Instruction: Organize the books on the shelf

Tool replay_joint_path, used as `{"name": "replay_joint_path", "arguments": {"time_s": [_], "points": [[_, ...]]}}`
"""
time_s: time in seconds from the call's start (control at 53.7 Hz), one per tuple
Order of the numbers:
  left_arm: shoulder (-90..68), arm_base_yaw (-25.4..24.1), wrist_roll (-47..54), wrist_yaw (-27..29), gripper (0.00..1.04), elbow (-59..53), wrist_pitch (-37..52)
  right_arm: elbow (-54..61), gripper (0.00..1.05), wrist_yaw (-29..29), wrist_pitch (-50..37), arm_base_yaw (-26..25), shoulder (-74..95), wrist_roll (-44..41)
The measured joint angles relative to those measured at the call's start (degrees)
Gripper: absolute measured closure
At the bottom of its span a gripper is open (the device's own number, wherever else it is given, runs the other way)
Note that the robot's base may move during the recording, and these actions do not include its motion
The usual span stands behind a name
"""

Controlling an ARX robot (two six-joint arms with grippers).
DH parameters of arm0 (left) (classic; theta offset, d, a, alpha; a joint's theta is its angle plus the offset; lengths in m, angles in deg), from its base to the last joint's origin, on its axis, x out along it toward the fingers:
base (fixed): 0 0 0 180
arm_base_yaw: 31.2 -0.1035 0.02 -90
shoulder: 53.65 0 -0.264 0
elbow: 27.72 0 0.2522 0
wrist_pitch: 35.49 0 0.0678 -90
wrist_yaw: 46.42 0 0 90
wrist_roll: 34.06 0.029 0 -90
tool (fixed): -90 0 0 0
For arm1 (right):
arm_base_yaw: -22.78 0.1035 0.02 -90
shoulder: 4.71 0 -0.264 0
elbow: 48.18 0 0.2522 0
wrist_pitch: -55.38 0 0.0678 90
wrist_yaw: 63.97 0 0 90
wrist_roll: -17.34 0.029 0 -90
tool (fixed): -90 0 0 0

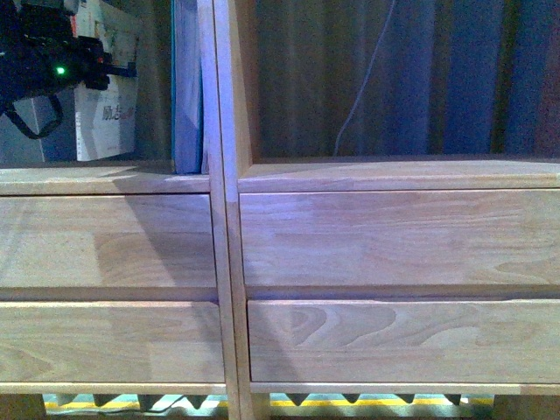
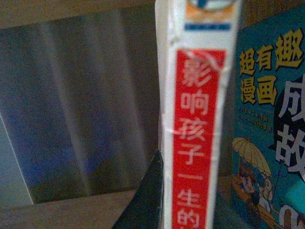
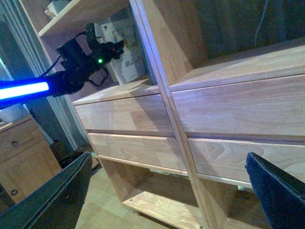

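Observation:
My left gripper (image 1: 83,66) is shut on the white paperback (image 1: 107,118) and holds it upright inside the upper left compartment of the light-wood shelf (image 1: 226,219). In the left wrist view the paperback's red-white spine (image 2: 195,124) stands against one dark finger (image 2: 145,205). The teal book (image 2: 271,119) stands just beside it. In the front view the teal book (image 1: 186,87) is upright against the centre divider. My right gripper (image 3: 167,191) is open and empty, away from the shelf (image 3: 167,109) and facing its drawer fronts. From there I see the left arm with the paperback (image 3: 126,62).
Four plain drawer fronts (image 1: 394,236) sit below the open compartments. The upper right compartment (image 1: 394,87) holds only a hanging white cable (image 1: 363,79) in front of a curtain. A darker wooden cabinet (image 3: 19,152) stands on the floor beside the shelf.

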Motion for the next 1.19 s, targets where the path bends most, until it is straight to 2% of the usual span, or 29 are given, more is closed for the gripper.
{"name": "replay_joint_path", "arguments": {"time_s": [0.354, 0.615, 0.652, 0.894, 1.006, 1.192], "points": [[-6.14, 2.25, 1.29, 1.09, 0.98, 6.99, -0.98, 0.00, 0.07, 0.00, 0.00, 0.02, -0.02, -0.02], [-5.07, 3.08, 2.97, 0.98, 0.54, 2.91, 3.52, 0.00, 0.07, 0.00, 0.00, 0.02, -0.02, -0.02], [-4.11, 3.34, 2.91, 0.87, 0.43, -0.39, 4.85, 0.00, 0.07, 0.00, 0.00, 0.02, -0.02, -0.02], [4.57, 3.69, 1.03, 0.55, 0.06, -19.26, 11.82, 0.00, 0.07, 0.00, 0.00, 0.02, -0.02, -0.02], [17.16, 3.54, -1.40, 1.29, 0.07, -37.13, 17.90, 0.00, 0.07, 0.00, 0.00, 0.02, -0.02, -0.02], [36.06, 2.08, -6.01, 2.01, 0.07, -61.24, 19.26, 0.00, 0.07, 0.00, 0.00, 0.02, -0.02, -0.02]]}}
